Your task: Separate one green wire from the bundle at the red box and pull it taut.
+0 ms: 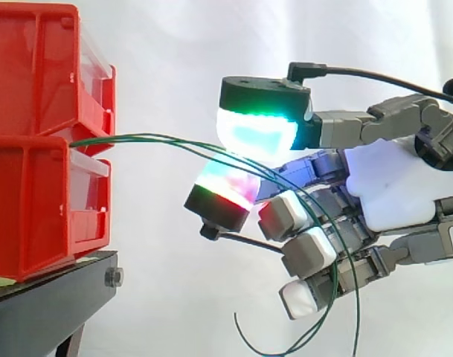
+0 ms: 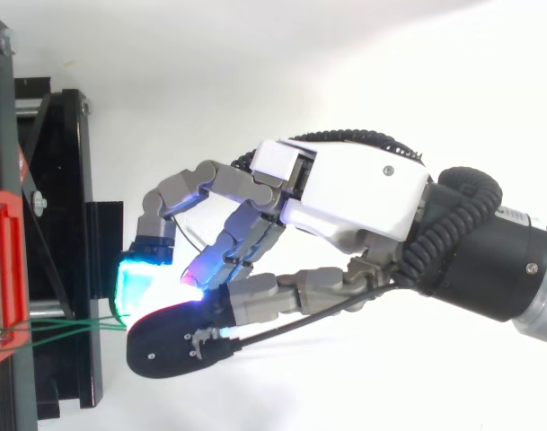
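Hand [image 1: 393, 186] is being held to the right of the red bins [image 1: 33, 204], with its fingers curled. An upper pad [image 1: 256, 130], lit cyan and green, and a lower pad [image 1: 226, 186], lit red and green, are being pressed toward each other, and the green wires [image 1: 107, 138] are being pinched between them. The two pads are meeting in the side view, so the grip is being judged closed. More than one strand seems to be passing through the pinch, so the separating of a single wire is being judged not yet done.

From the pinch the wires are being led leftward to the seam between the upper and the lower bin, where they are coming out. Their long axis is lying left to right, nearly level, with a shallow upward bow that is being read as slack. To the right of the pinch the strands are being draped down across the other curled fingers, and the loose ends are hanging below the hand. The bins are being carried on a black stand [image 1: 47, 305].

A pull straight to the right, away from the bins and along the wires' own line, is being called for. A pull downward or sideways would be dragging the strands over the bin's edge.
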`<state>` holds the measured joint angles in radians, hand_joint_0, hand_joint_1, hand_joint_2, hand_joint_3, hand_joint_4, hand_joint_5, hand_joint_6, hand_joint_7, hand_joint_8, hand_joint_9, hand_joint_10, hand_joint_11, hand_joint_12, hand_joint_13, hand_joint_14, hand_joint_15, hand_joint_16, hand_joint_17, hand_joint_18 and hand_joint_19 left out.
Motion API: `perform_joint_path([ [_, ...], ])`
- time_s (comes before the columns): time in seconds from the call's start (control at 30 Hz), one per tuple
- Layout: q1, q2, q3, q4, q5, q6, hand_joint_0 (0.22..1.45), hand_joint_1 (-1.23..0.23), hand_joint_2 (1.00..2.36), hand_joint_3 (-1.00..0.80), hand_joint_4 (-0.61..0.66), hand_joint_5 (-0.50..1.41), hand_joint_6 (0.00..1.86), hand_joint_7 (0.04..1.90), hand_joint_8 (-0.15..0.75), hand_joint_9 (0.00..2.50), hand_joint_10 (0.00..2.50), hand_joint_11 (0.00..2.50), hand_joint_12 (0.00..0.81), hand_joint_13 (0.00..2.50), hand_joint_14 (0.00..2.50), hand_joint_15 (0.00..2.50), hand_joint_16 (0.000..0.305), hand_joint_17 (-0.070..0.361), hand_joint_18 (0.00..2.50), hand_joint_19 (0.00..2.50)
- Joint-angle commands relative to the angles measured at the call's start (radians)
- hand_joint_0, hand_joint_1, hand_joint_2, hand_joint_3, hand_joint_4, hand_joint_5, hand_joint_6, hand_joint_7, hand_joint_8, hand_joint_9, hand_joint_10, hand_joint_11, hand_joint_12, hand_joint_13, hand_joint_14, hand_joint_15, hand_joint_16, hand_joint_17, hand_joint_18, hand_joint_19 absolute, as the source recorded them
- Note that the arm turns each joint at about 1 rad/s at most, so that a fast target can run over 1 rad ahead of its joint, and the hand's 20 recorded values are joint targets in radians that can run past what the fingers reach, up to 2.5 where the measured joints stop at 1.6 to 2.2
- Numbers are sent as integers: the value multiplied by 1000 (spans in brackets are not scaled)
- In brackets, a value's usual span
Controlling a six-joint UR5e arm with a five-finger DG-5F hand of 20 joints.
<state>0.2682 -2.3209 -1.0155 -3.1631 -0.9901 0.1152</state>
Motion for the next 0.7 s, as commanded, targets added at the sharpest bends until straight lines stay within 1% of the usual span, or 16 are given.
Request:
perform_joint_path([
  [0.0, 0, 0, 0, 0, 1, 1, 611, -771, 1023, -201, -41, -126, 907, 1049, 233, 1223, 25, 955, 332, 1067, 28, 849, 49, 110, 777, 746],
  [0.1, 0, 0, 0, 0, 2, 1, 607, -782, 1022, -169, -59, -118, 901, 1073, 210, 1222, 25, 890, 328, 991, 28, 762, 48, 109, 769, 724],
  [0.17, 0, 0, 0, 0, 2, 1, 604, -792, 1022, -153, -71, -113, 897, 1089, 189, 1164, 23, 758, 320, 903, 24, 631, 48, 107, 746, 700],
  [0.27, 2, 0, 0, 0, 2, 0, 601, -802, 1021, -141, -87, -106, 892, 1094, 188, 1088, 22, 589, 312, 815, 21, 526, 48, 107, 703, 656],
  [0.3, 0, 0, 0, 0, 1, 0, 601, -806, 1020, -141, -90, -105, 891, 1096, 189, 1085, 21, 567, 311, 793, 19, 496, 48, 108, 701, 645],
  [0.33, 2, 0, 0, 0, 2, 0, 600, -810, 1019, -139, -103, -103, 889, 1085, 182, 1016, 19, 461, 303, 726, 17, 427, 47, 106, 648, 622],
  [0.4, 2, 0, 0, 0, 2, 0, 600, -814, 1019, -141, -111, -102, 887, 1082, 182, 961, 18, 398, 304, 688, 17, 397, 47, 105, 635, 596],
  [0.53, 2, 0, 0, 0, -1, 3, 599, -825, 1017, -140, -135, -98, 880, 1099, 173, 774, 10, 236, 311, 591, 15, 348, 46, 104, 523, 553],
  [0.63, 0, 2, 0, -29, -1, 4, 599, -828, 1017, -142, -160, -98, 874, 1109, 160, 634, 4, 117, 305, 512, 12, 295, 46, 102, 456, 507],
  [0.67, 0, 9, 0, -41, -1, 3, 598, -828, 1018, -140, -160, -98, 873, 1111, 160, 635, 4, 106, 305, 510, 12, 287, 45, 102, 442, 501],
])
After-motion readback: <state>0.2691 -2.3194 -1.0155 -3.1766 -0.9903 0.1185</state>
